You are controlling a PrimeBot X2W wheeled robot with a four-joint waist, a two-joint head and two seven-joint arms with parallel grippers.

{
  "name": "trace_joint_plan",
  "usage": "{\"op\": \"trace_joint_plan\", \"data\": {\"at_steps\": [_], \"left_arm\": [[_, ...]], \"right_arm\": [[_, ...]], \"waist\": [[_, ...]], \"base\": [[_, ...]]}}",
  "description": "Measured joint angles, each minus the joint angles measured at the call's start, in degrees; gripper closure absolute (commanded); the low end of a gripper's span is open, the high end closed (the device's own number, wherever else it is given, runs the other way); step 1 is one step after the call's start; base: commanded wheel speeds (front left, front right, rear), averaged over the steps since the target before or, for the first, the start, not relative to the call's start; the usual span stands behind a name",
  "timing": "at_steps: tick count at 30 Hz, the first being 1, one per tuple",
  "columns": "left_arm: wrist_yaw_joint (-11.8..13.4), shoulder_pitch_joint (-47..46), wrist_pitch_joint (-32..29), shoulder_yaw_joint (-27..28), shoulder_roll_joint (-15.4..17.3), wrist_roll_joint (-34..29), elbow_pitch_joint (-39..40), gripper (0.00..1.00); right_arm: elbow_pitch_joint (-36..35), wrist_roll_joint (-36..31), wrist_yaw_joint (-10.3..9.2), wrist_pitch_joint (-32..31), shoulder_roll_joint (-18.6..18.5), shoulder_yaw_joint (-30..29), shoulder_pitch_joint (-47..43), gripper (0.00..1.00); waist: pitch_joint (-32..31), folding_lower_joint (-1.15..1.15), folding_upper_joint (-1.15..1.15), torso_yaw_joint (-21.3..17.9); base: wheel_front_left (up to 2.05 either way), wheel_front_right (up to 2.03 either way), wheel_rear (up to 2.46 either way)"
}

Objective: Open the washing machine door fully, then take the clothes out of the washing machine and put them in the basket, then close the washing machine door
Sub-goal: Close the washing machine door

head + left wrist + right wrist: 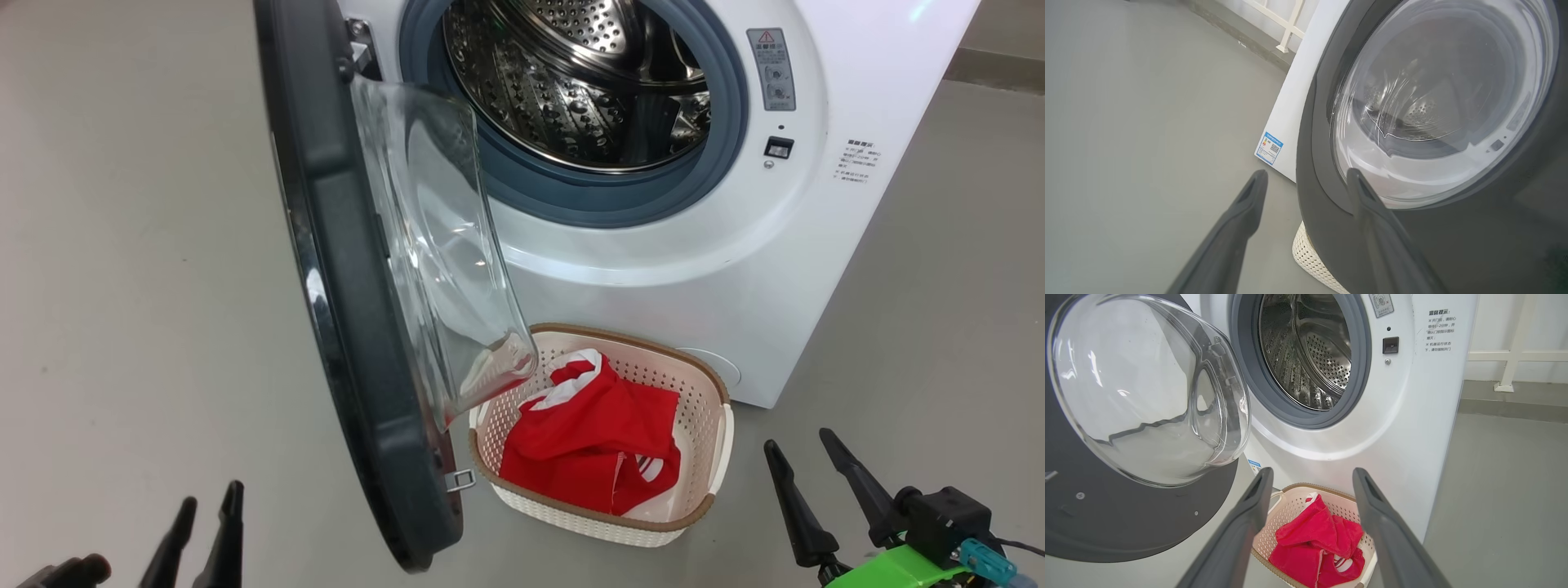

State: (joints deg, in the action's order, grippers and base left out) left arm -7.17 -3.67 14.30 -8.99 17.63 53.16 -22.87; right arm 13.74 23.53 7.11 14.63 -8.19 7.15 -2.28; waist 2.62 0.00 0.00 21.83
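The white washing machine (669, 269) stands with its steel drum (571, 82) showing nothing inside. Its door (359, 294), black-rimmed with a clear glass bowl, swings out to the left, edge-on to my head camera. Red clothes (596, 437) with white trim lie in the cream basket (718, 425) on the floor in front of the machine. My left gripper (208, 510) is open at the lower left, left of the door; in the left wrist view its fingertips (1257, 183) sit close to the door's (1331, 228) outer face. My right gripper (804, 457) is open at the lower right, right of the basket, empty.
Grey floor surrounds the machine on both sides. The open door overhangs the basket's left end. A low white rail (1515, 355) and a wall base run behind the machine on the right. A blue label (1269, 148) sits low on the machine's side.
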Motion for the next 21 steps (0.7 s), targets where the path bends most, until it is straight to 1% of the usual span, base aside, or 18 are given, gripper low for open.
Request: {"op": "trace_joint_plan", "data": {"at_steps": [3, 5, 8, 12, 15, 17, 21], "left_arm": [[0.0, 0.93, 0.0, 4.17, -2.66, -7.57, 1.26, 0.0], [0.0, 1.44, 0.0, 6.21, -3.88, -14.28, 2.1, 0.0], [0.0, 1.67, 0.0, 9.95, -6.57, -21.9, 3.91, 0.0], [0.0, 2.59, 0.0, 12.82, -9.67, -31.29, 6.65, 0.0], [-0.01, 3.31, 0.0, 13.67, -11.18, -36.12, 7.97, 0.0], [-0.01, 3.85, 0.0, 14.06, -12.15, -36.5, 7.95, 0.0], [-0.01, 4.08, 0.0, 14.71, -12.98, -38.08, 7.88, 0.0]], "right_arm": [[-0.04, 0.0, 0.0, 0.0, -0.05, -0.27, -0.01, 0.0], [-0.05, 0.0, 0.0, 0.0, -0.13, -0.4, -0.01, 0.0], [-0.21, 0.0, 0.0, 0.0, -0.3, -0.71, 0.0, 0.0], [-0.36, 0.0, 0.0, 0.0, -0.38, -1.09, 0.01, 0.0], [-0.56, 0.0, 0.0, 0.0, -0.46, -1.2, 0.01, 0.0], [-0.7, 0.0, 0.0, 0.0, -0.47, -1.38, 0.0, 0.0], [-0.71, 0.0, 0.0, 0.0, -0.49, -1.68, -0.06, 0.0]], "waist": [[-0.04, 0.0, 0.0, -0.02], [-0.02, 0.0, 0.0, -0.05], [0.05, 0.0, 0.0, -0.16], [0.14, 0.0, 0.0, -0.39], [0.12, 0.0, 0.0, -0.59], [0.14, 0.0, 0.0, -0.69], [0.32, 0.0, 0.0, -0.83]], "base": [[0.0, 0.0, 0.0], [0.0, 0.0, 0.0], [0.0, 0.0, 0.0], [0.0, 0.0, 0.0], [0.0, 0.0, 0.0], [0.0, 0.0, 0.0], [0.0, 0.0, 0.0]]}}
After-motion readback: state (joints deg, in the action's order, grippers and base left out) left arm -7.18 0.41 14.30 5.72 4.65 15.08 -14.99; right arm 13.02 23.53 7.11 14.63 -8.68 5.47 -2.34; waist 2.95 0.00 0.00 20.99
